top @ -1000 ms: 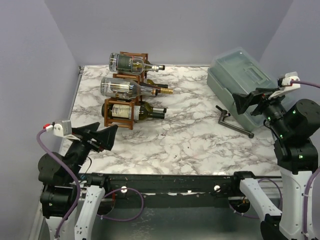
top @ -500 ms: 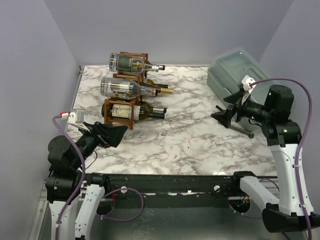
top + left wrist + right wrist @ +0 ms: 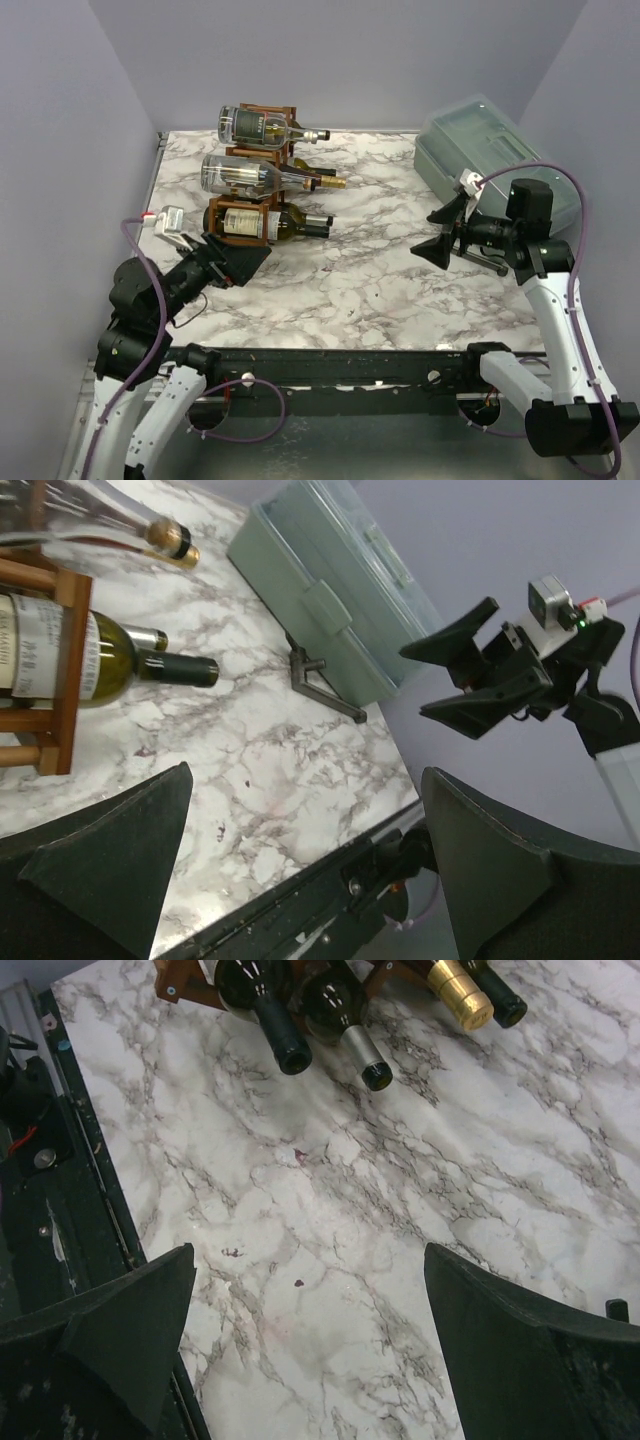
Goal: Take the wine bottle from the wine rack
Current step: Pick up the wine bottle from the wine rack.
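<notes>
left gripper (image 3: pixel 244 263) wide-jawed near wine rack (image 3: pixel 212 226)

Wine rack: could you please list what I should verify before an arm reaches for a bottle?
1. Left gripper open and empty: ok.
2. Right gripper open and empty: ok.
3. Bottles lying in the wine rack, necks pointing right: ok.
4. Lowest bottle nearest the left gripper, neck exposed: ok.
5. Grey box well away from the rack: ok.
6. Bottles sliding out freely: cannot tell.
</notes>
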`<state>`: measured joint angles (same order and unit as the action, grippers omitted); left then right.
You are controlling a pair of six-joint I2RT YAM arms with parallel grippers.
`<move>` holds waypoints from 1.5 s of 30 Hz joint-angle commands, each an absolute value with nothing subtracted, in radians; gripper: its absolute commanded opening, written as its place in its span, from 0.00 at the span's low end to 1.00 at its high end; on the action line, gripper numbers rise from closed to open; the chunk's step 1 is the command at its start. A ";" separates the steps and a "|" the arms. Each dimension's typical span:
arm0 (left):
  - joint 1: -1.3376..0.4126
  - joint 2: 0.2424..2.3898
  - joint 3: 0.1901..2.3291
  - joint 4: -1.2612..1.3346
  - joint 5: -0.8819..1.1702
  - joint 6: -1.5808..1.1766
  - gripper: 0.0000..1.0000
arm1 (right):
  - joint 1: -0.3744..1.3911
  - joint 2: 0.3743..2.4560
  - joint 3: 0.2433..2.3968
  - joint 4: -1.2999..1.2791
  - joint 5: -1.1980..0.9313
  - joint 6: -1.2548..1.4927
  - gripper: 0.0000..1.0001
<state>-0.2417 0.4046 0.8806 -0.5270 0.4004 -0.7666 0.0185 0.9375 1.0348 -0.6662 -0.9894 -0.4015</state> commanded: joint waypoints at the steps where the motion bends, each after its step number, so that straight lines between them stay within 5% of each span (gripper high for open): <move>1: -0.448 0.503 0.923 -0.484 0.170 -0.799 0.99 | 0.022 0.961 0.975 -0.572 -1.008 -0.398 1.00; 9: -0.743 0.698 1.015 -0.447 -0.219 -0.863 0.99 | 0.022 0.962 0.911 -0.517 -0.978 -0.391 1.00; 25: -0.814 1.114 1.273 -0.591 -0.692 -1.353 0.99 | 0.022 0.974 0.901 -0.554 -0.940 -0.404 1.00; 45: -0.800 1.578 1.709 -0.971 -0.775 -1.592 0.99 | 0.023 0.978 0.890 -0.538 -0.844 -0.397 1.00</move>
<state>-0.8070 1.5463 1.6756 -0.8639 -0.7406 -1.5196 0.0189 0.9718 0.8944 -0.5472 -0.8795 -0.3943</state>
